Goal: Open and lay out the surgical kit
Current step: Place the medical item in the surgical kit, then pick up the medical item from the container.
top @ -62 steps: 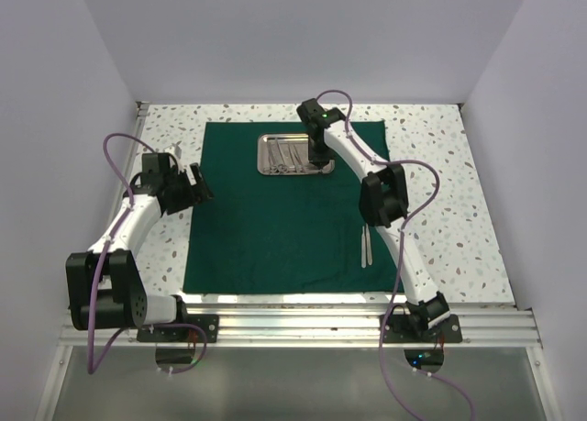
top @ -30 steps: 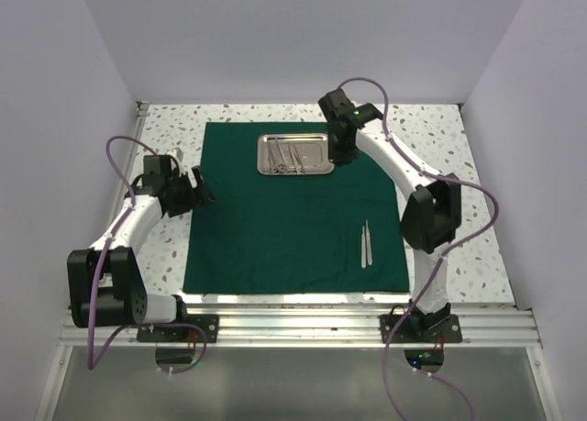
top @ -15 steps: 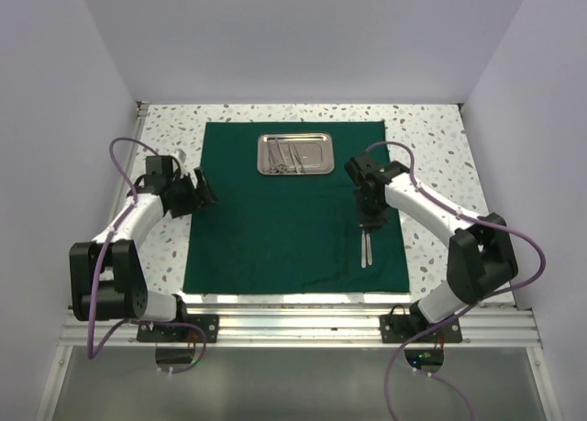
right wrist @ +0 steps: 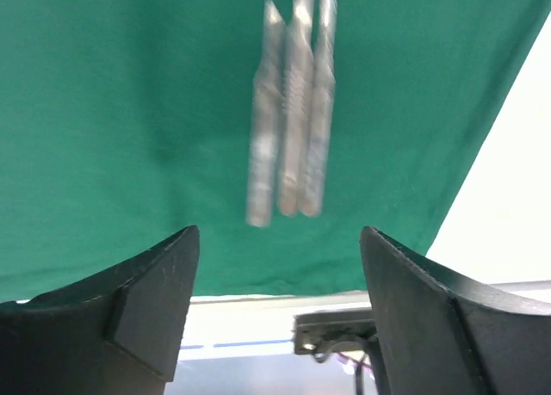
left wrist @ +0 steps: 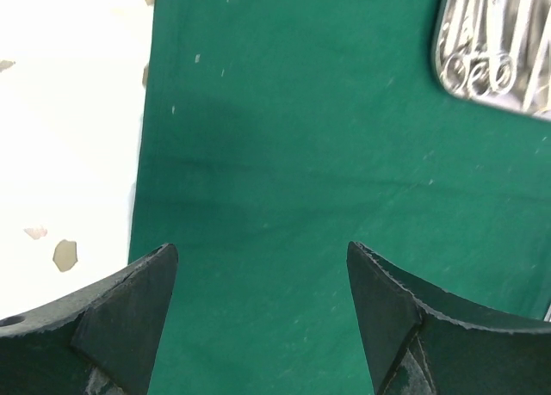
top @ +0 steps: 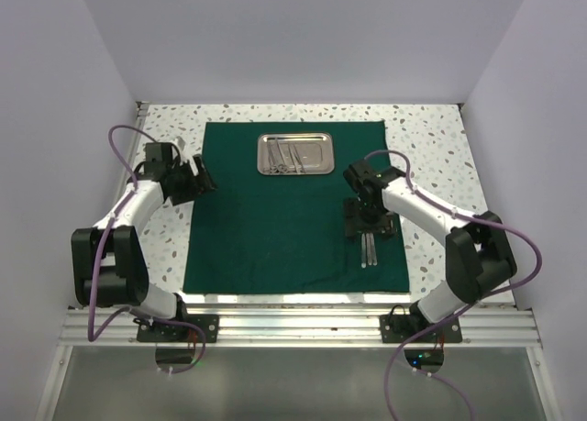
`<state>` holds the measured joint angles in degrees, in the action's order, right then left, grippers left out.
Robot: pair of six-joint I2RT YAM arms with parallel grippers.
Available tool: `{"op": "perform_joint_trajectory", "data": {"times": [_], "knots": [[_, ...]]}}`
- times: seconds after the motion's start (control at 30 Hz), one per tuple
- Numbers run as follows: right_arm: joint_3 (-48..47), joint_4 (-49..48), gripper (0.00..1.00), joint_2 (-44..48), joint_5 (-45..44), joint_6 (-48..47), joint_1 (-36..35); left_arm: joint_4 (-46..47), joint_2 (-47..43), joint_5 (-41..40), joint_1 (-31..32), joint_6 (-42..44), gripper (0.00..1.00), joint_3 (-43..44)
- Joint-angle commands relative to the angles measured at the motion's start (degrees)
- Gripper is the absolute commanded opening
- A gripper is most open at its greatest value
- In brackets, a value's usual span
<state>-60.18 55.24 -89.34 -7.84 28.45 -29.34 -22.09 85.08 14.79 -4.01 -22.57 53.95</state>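
Observation:
The surgical kit's dark green cloth [top: 275, 219] lies spread flat on the table. A shiny steel tray [top: 294, 154] with several slim instruments sits on its far part, and its corner shows in the left wrist view [left wrist: 499, 51]. Three slim silver instruments [top: 367, 249] lie side by side on the cloth near its right front, blurred in the right wrist view [right wrist: 291, 128]. My right gripper [top: 370, 225] hangs open just above them, nothing between its fingers. My left gripper [top: 194, 178] is open at the cloth's left edge, over bare cloth [left wrist: 284, 180].
The speckled white tabletop [top: 440, 164] surrounds the cloth. An aluminium rail [top: 293, 322] with the arm bases runs along the near edge, and it shows in the right wrist view [right wrist: 336, 330]. Pale walls close in on three sides.
My right gripper came from the tray down to the cloth's right front and opened; a further silver instrument now lies beside the ones there. My left gripper drifted slightly farther up the cloth's left edge.

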Motion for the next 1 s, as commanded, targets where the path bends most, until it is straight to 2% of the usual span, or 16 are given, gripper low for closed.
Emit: {"op": "perform_joint_trajectory", "data": {"times": [0.0, 0.2, 0.23, 0.3, 0.33, 0.37, 0.47, 0.53, 0.73, 0.97], "knots": [[-12.1, 0.3, 0.80, -2.1, -1.2, -1.7, -0.2, 0.6, 1.2, 0.4, 0.3, -1.8, 0.83, 4.2], [-38.7, 0.2, 0.80, -17.7, -0.7, -6.7, -0.2, -0.3, 4.0, -0.9, 2.2, -2.8, 0.83, 10.2], [-46.8, 0.7, 0.80, -23.3, -0.4, -7.3, 0.0, -0.8, 4.5, -1.5, 2.8, -2.8, 0.83, 11.2], [-55.5, 3.2, 0.80, -30.2, 0.5, -8.1, 0.1, -2.6, 5.6, -2.0, 3.2, -2.7, 0.82, 14.1], [-63.8, 3.9, 0.79, -33.1, 1.6, -8.1, 0.2, -3.1, 5.9, -2.5, 3.6, -2.6, 0.83, 14.7], [-67.8, 5.2, 0.76, -39.5, 3.1, -7.4, 0.3, -4.0, 6.0, -2.7, 3.6, -2.4, 0.82, 15.3], [-81.4, 7.2, 0.67, -49.0, 6.3, -6.8, 0.4, -6.3, 5.3, -3.2, 3.5, -2.0, 0.82, 16.8], [-84.1, 6.5, 0.61, -51.5, 7.0, -6.7, 0.5, -7.5, 4.5, -3.9, 3.6, -1.4, 0.82, 17.4], [-83.6, 4.1, 0.41, -55.6, 7.6, -5.6, 1.3, -11.3, 0.0, -6.6, 3.6, 0.3, 0.83, 16.3], [-82.8, 3.8, 0.35, -58.1, 7.7, -5.2, 1.3, -11.2, -0.9, -6.8, 3.6, -0.7, 0.82, 13.8]]}}
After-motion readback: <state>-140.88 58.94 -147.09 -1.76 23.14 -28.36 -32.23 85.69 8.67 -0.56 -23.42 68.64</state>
